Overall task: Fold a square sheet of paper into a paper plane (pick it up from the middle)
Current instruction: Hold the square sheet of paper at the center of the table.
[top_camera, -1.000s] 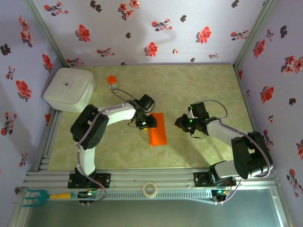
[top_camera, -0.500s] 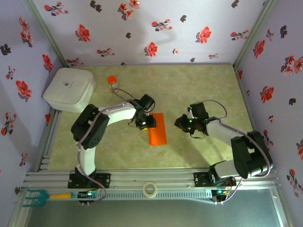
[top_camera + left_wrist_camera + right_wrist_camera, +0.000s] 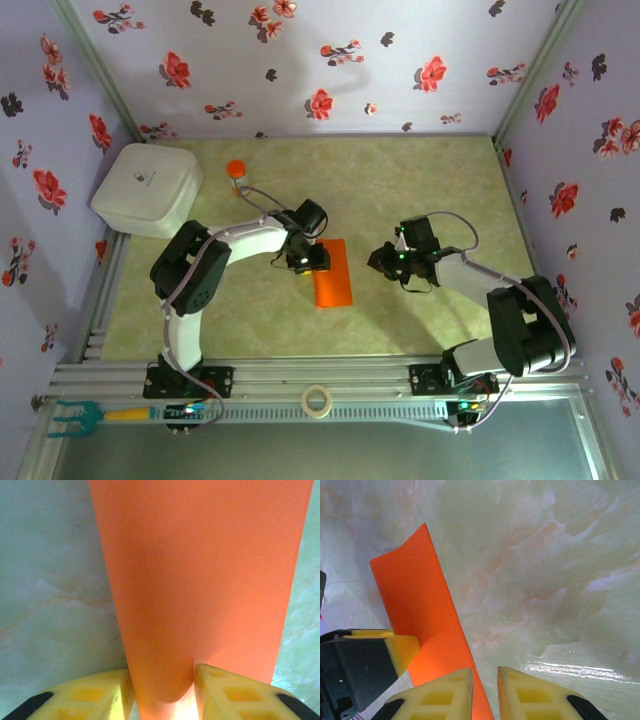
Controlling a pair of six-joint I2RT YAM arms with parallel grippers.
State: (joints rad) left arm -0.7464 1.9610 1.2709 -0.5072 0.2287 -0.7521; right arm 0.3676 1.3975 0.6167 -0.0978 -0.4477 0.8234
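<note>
The square sheet of paper (image 3: 336, 283) lies mid-table as a bright orange strip, folded narrow. My left gripper (image 3: 312, 262) is at its upper left edge. In the left wrist view a raised hump of the paper (image 3: 200, 570) fills the gap of that gripper (image 3: 162, 700), and both yellow fingers press on it. My right gripper (image 3: 383, 262) hovers just right of the strip. Its fingers (image 3: 445, 692) stand a narrow gap apart over bare table, with the paper's long edge (image 3: 420, 600) beside its left finger. The right gripper (image 3: 485, 690) holds nothing.
A white lidded box (image 3: 147, 190) sits at the back left with a small orange-capped bottle (image 3: 236, 175) beside it. A tape roll (image 3: 317, 401) and a green-headed tool (image 3: 85, 415) lie on the near rail. Flowered walls close in three sides.
</note>
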